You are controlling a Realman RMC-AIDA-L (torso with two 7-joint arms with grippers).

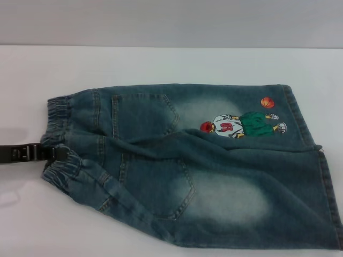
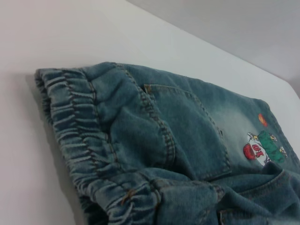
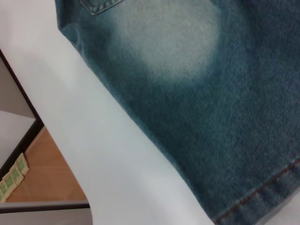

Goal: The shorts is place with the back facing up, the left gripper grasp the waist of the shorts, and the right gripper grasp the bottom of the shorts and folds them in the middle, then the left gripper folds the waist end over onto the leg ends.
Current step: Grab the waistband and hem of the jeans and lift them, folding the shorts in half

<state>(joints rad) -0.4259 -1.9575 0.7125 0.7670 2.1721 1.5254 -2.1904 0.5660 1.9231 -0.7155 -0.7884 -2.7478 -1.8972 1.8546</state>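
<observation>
A: Looking from the left edge of the head view, the left gripper (image 1: 60, 152) reaches in flat and low, its black tip meeting the waist of the shorts (image 1: 58, 140) about midway along the band. The elastic bunches up right where it touches.

B: Pinching it, then?

A: I judge so, because the puckered band folds around the tip. The fingers themselves are hidden by denim, so whether they are spread or pressed together I cannot tell.

B: And the garment?

A: The shorts (image 1: 214, 176) lie flat on the white table (image 1: 161, 67), back up, waist to the left and legs to the right. Both patch pockets show. Further right is the cartoon player (image 1: 244, 124) on the far leg, then the hems.

B: The right gripper?

A: Not seen in any view. Its wrist camera looks down on the near leg and the bottom of the shorts (image 3: 262, 192), just by the table's edge, so it hovers close above that hem.

B: How should the grasp go?

A: I would have both layers of the band taken deep, not only the top ruffle, or the waist will slip out in the lift. The right side ought to catch the stitched hem squarely. Both ends should rise together, so the middle fold lands straight.
</observation>
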